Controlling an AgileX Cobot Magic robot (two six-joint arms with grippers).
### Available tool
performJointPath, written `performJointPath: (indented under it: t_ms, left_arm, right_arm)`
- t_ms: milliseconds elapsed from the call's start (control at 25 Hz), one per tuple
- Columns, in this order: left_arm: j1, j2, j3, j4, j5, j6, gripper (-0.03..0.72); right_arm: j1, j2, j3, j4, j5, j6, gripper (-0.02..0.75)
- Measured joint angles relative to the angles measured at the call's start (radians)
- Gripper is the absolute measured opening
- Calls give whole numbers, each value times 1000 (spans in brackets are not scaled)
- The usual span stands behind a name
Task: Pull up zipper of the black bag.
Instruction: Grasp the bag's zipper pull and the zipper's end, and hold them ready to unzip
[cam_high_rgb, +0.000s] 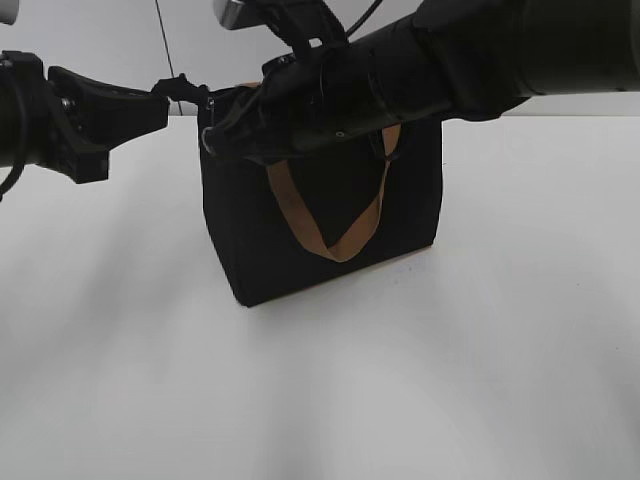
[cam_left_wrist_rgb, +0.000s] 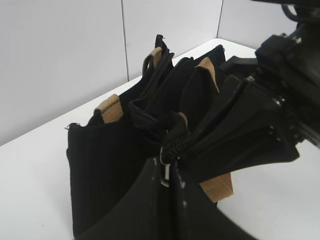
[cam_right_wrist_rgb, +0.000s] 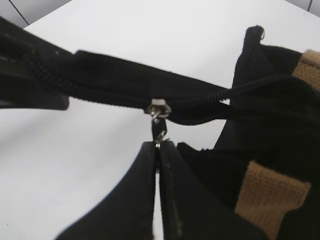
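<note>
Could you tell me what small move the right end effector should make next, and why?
Probably draw the pull along the track. The right end effector is shut on the zipper pull, and the left end effector pinches the black bag at its end, so the track looks taut.

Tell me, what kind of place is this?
Probably a lab or test room, not a home: a bare white table, plain grey panelled wall, and two black robot arms working on one black bag.
</note>
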Motion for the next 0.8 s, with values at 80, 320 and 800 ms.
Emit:
performJointPath:
  t_ms: [80, 320, 800]
  left_arm:
    - [0, 0, 0, -1, 4, 0, 3]
    - [0, 0, 0, -3, 10, 0, 3]
    - [0, 0, 0, -2, 39, 0, 3]
  right_arm:
    - [0, -12, 0, -3, 0, 0, -15]
    - [-1, -48, 0, -38, 0, 1, -15]
    - [-73, -81, 0, -188, 8, 159, -15]
